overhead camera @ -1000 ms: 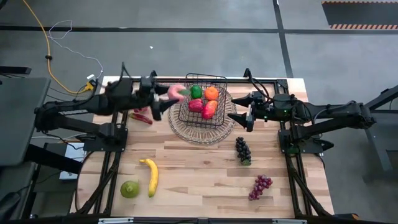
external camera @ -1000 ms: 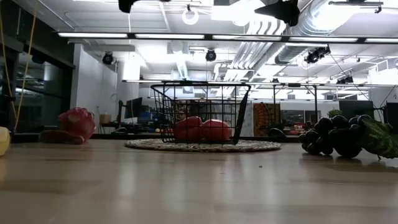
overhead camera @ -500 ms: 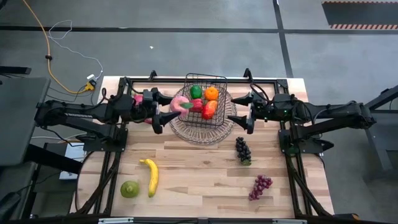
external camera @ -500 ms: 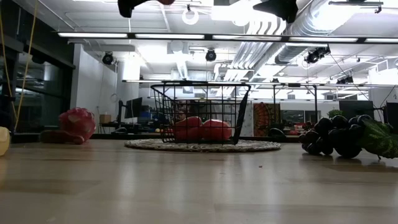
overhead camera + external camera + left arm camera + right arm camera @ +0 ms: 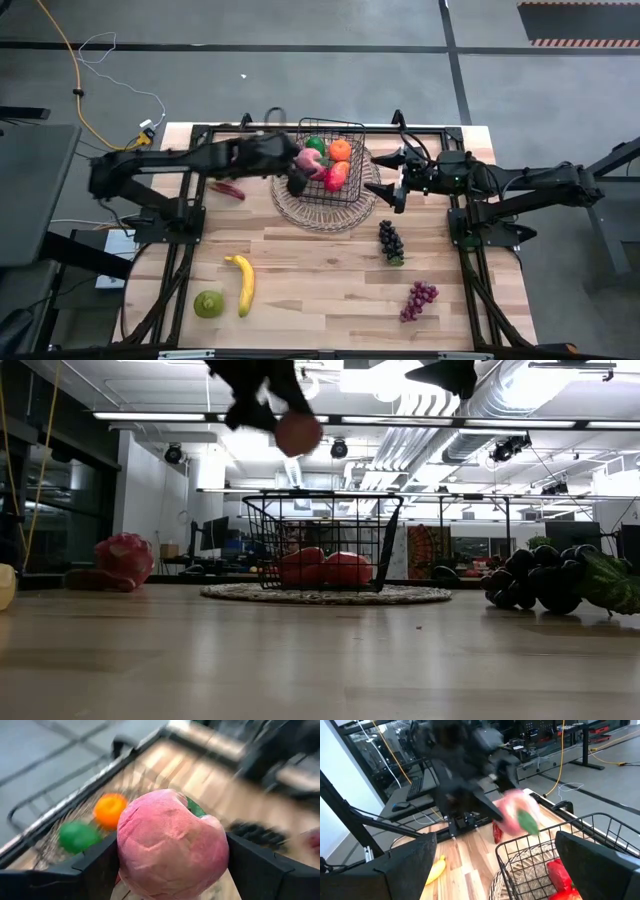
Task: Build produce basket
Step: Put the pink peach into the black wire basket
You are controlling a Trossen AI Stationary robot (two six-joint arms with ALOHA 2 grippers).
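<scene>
Now the left gripper [image 5: 300,170] clamps the pink peach [image 5: 170,845] above the basket [image 5: 330,150]; the right gripper [image 5: 388,185] waits beside it, fingers spread.

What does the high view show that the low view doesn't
Only the high view shows the whole banana, the green fruit beside it, the purple grapes, and the orange and green fruit inside the basket. Only the low view shows the room behind the table, with its ceiling lights. Both show the basket on the woven tray, the dark grapes, and the left gripper carrying the pink peach above the basket.
</scene>
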